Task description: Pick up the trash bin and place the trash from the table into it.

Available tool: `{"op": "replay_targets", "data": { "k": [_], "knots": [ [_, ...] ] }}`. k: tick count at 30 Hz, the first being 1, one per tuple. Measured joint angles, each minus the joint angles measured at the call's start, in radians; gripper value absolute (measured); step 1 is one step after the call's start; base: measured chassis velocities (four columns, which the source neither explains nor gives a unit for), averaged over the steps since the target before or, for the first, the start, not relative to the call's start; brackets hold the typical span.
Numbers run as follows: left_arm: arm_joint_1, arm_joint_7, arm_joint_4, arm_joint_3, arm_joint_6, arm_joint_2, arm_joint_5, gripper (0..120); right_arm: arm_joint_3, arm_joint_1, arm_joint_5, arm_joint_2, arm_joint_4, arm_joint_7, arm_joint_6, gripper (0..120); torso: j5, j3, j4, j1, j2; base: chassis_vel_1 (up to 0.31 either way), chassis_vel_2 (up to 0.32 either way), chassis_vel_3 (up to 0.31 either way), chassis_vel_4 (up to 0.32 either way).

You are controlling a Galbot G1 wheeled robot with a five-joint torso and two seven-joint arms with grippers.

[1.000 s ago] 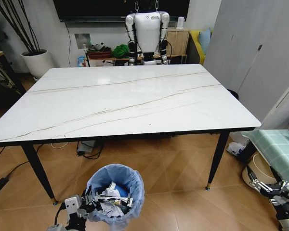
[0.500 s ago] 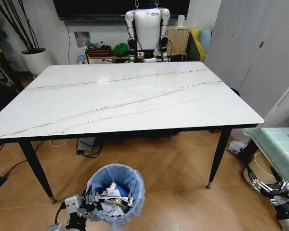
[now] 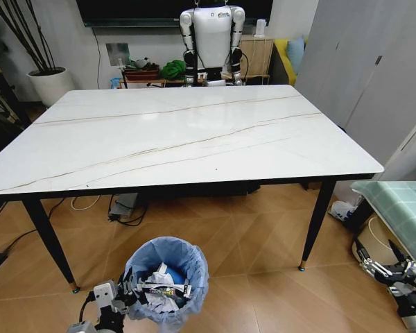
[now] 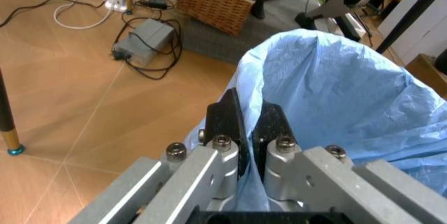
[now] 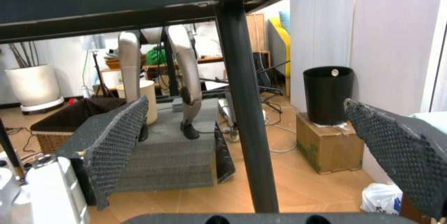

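Left wrist view has the left gripper (image 4: 250, 130) clamped on the trash bin (image 3: 166, 279) liner's rim (bin held off the floor before the table (image 3: 180, 139)), so the thin bag could slip or tear; the right gripper (image 3: 385, 267) hangs spread.

counter (image 3: 194, 139): white marble look, thin grey veins, black legs. trash bin (image 3: 168, 267) liner: crinkly light blue. floor (image 3: 249, 243): warm wood-tone.

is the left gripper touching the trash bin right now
Touching. In the left wrist view the left gripper has its fingers pinched shut on the rim of the trash bin, gripping the blue bag liner.
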Motion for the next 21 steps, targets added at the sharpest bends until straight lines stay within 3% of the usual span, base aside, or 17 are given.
{"op": "replay_targets", "data": {
  "k": [21],
  "knots": [
    [-0.002, 0.002, 0.011, 0.003, -0.002, -0.02, 0.005, 0, 0.0, 0.0, 0.0, 0.0, 0.0, 0.0, 0.0, 100, 0.0, -0.051, 0.0, -0.036, -0.087, 0.0, 0.0, 0.0, 0.0]
  ]
}}
